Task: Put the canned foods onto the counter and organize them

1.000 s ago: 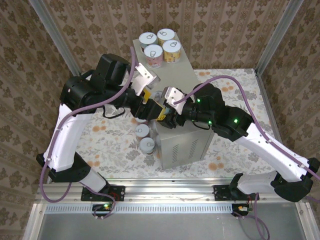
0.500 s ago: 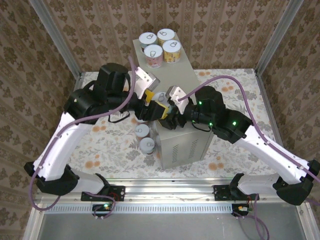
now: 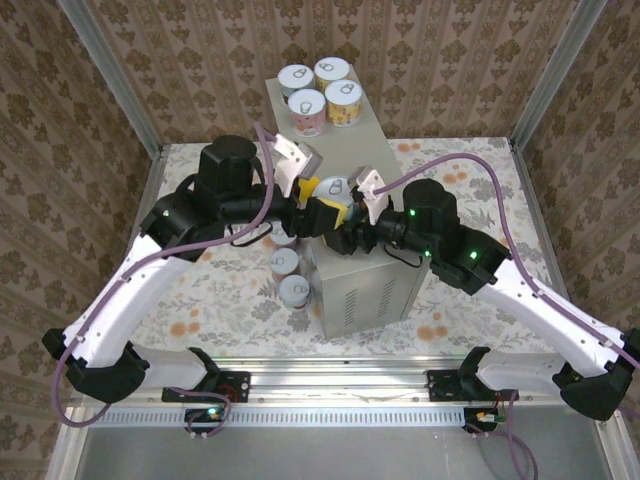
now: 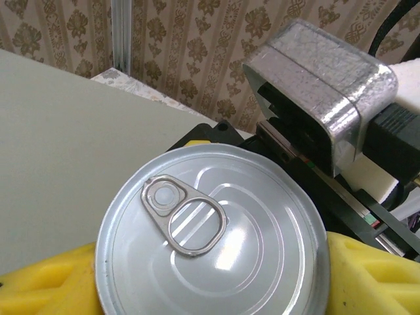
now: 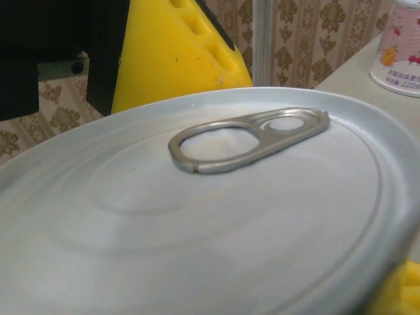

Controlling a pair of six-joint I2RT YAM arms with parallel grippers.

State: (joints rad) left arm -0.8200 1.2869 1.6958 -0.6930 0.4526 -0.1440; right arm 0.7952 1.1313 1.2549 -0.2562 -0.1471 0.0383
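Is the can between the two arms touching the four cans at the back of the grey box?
Apart. The top view shows bare counter between the can and the four cans.

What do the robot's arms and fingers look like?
The left arm and right arm both have white shells and chunky black joints. A purple cable loops along each. The fingers are yellow blocks with slots, a silvery box sits at each wrist, and tiny green lights glow on the right arm.
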